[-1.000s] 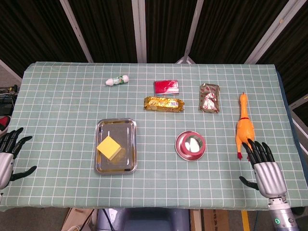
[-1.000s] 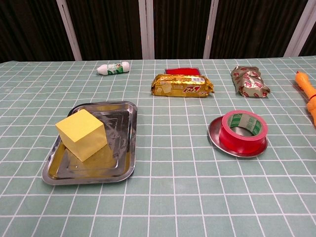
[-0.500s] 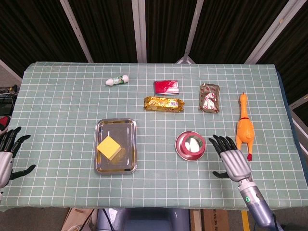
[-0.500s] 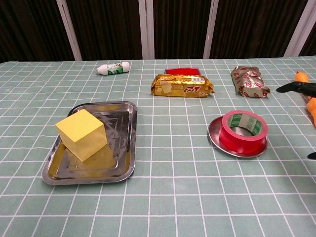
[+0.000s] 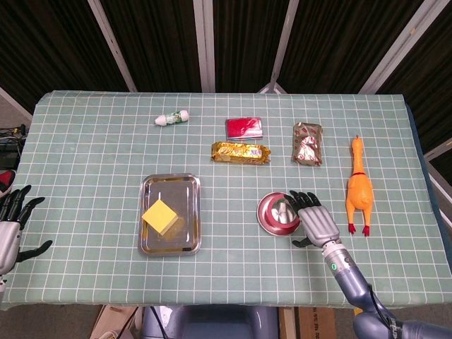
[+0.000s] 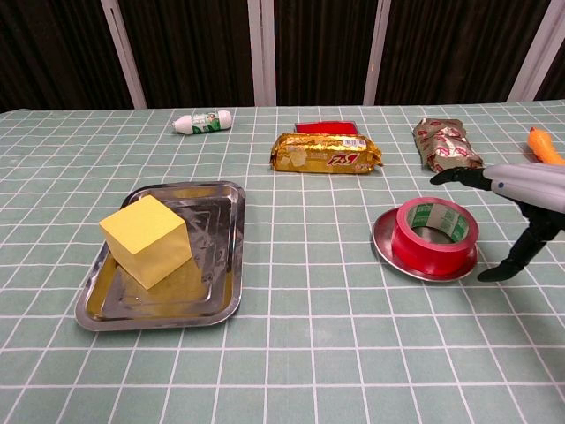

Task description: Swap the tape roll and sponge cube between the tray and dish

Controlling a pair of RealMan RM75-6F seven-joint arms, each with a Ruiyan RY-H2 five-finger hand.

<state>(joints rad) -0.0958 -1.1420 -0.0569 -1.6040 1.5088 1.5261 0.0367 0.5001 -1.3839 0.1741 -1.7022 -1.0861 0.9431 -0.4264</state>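
Note:
A yellow sponge cube [image 5: 160,215] [image 6: 146,240] sits in the steel tray [image 5: 189,185] [image 6: 228,283] left of centre. The red tape roll [image 5: 277,212] [image 6: 436,234] lies flat in a small round metal dish [image 5: 263,221] [image 6: 385,250] right of centre. My right hand [image 5: 313,219] [image 6: 521,196] hovers open at the dish's right edge, fingers spread over the roll's rim and thumb hanging down beside it; it grips nothing. My left hand [image 5: 10,226] stays open off the table's left edge, far from the tray, and shows only in the head view.
Along the back lie a small white bottle [image 5: 173,119], a red packet [image 5: 244,127], a gold snack pack [image 5: 241,152] and a brown wrapped pack [image 5: 308,143]. An orange rubber chicken [image 5: 359,186] lies right of my right hand.
My right hand has swept left from the table's front right, past the rubber chicken, to the dish's right edge. The left hand has barely moved.

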